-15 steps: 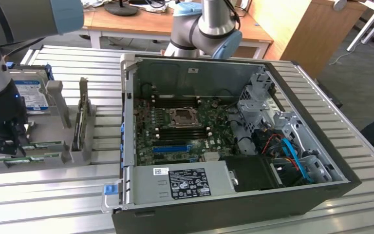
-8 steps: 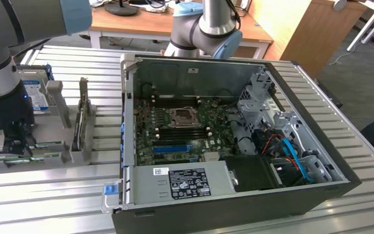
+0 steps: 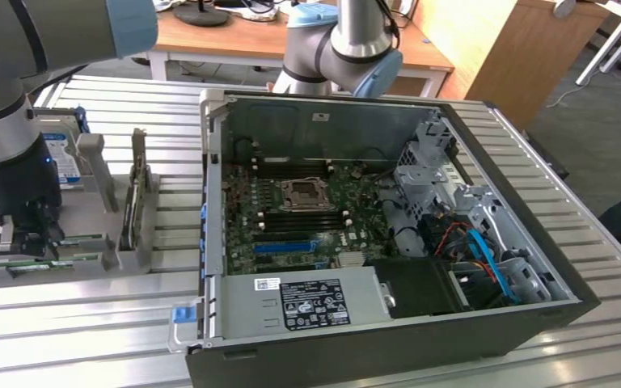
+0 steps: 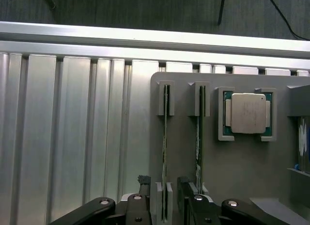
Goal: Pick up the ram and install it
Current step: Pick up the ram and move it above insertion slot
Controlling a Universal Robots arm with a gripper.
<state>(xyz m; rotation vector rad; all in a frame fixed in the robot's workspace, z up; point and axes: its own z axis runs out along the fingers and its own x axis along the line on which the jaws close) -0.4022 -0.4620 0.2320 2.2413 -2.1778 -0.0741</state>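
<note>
Gripper point(image 4: 163, 182) is down at the grey holder point(image 4: 242, 172), jaws spread wide. The fingers point(image 4: 184, 187) straddle the ram point(image 4: 164, 138), one on each side, with a gap both sides and nothing gripped.

Ram stands on edge in its slotted brackets. Of the two sticks, it's the one farther from the processor chip point(image 4: 248, 112). The second stick point(image 4: 198, 138) sits parallel just beside it, between the ram and the chip. The chip lies flat in its own square pocket.

The holder rests on the slatted aluminium table point(image 4: 72, 138).

Exterior view: the arm comes down at that view's left, with the gripper point(image 3: 28, 240) at the near end of the holder point(image 3: 127, 259). An expansion card point(image 3: 135, 198) stands upright in the same holder, and a hard drive point(image 3: 65, 158) stands at the far end.

The open PC case point(image 3: 526, 323) lies on its side just beside the holder, toward the exterior view's right. The motherboard point(image 3: 289, 234) is exposed, and its CPU socket point(image 3: 305, 192) has dark memory slots on either side.

Past the table, a wooden desk point(image 3: 246, 36).
</note>
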